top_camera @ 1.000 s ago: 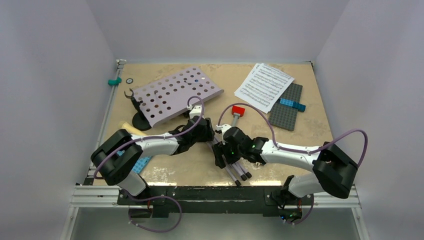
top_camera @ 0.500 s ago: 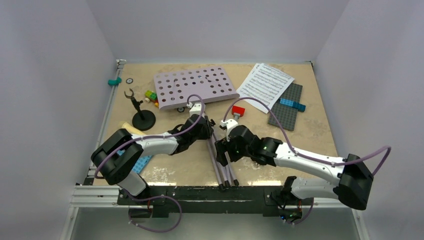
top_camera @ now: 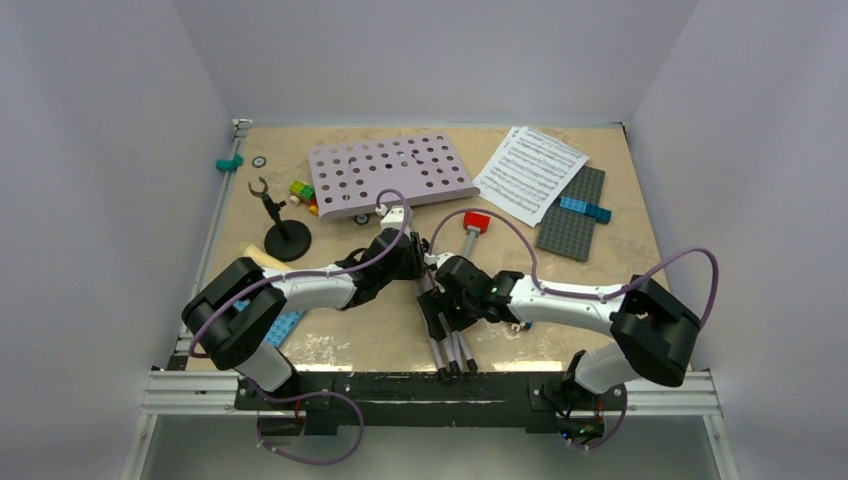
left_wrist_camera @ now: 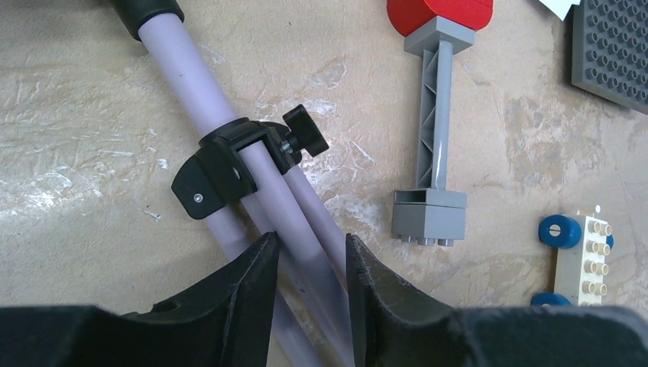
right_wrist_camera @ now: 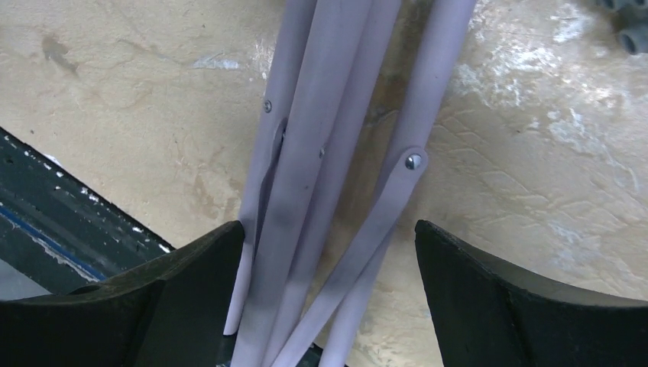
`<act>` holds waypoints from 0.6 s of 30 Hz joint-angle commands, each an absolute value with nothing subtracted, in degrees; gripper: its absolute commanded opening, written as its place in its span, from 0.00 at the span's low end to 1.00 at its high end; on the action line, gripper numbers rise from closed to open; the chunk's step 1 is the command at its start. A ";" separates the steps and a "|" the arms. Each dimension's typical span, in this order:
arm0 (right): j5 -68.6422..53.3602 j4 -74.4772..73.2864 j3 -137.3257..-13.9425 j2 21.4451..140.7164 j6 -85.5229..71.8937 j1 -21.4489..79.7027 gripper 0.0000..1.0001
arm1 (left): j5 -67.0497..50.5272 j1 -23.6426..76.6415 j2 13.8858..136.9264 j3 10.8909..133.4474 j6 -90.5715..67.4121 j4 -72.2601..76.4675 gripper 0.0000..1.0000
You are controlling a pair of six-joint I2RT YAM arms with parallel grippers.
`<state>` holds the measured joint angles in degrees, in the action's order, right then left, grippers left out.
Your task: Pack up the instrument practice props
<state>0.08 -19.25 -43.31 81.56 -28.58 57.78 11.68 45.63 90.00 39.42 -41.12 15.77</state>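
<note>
The music stand (top_camera: 390, 172) lies flat across the middle of the counter (top_camera: 620, 262), with its perforated desk at the far side and its tripod legs (right_wrist_camera: 306, 168) running to the near edge. The left fingers (left_wrist_camera: 244, 298) are clenched on the lilac tubes, just on the near side of the black collar (left_wrist_camera: 221, 164). I take that as pinning the shaft down so it cannot roll. To the right, and nearer the edge, the right fingers (right_wrist_camera: 489, 306) are spread wide astride the bundled legs. There is bare counter between the right finger and the tubes, so nothing is gripped there. My guess is they are placed to squeeze the legs together or to take hold lower down.

Well to the left, the black mic stand (top_camera: 285, 236) is upright on its round base. The cream microphone (top_camera: 258, 257) lies just near of it, half hidden by the left arm. Some coloured bricks (top_camera: 302, 191) sit against the desk's left corner. A red-topped grey brick piece (left_wrist_camera: 435, 145) lies just right of the tubes, close enough to be knocked if the stand swings that way. The two arms also crowd each other there. The sheet-music pages (top_camera: 528, 172) lie at the far right, with one corner on the grey baseplate (top_camera: 572, 225).
</note>
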 commanded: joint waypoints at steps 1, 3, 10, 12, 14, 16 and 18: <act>-1.89 -16.17 -46.92 84.52 -29.96 57.69 0.87 | 8.30 45.80 88.47 38.63 -40.93 17.13 0.42; -2.33 -15.97 -47.12 86.14 -29.88 57.70 0.87 | 8.10 45.80 88.06 38.59 -41.11 17.14 0.43; -2.68 -14.96 -46.39 87.55 -30.85 57.67 0.86 | 8.57 45.80 82.55 39.74 -41.44 11.42 0.58; -2.72 -15.31 -46.53 88.36 -30.85 57.67 0.83 | 9.66 45.84 82.01 40.18 -42.19 8.82 0.61; -2.60 -15.40 -46.62 89.08 -30.85 57.70 0.80 | 11.07 45.84 82.29 40.94 -43.48 5.78 0.64; -2.21 -15.13 -46.07 89.36 -31.06 57.70 0.79 | 11.95 45.80 83.19 41.66 -44.97 3.46 0.66; -1.90 -15.04 -45.53 89.39 -31.07 57.74 0.78 | 11.85 45.80 84.53 42.02 -45.50 2.86 0.68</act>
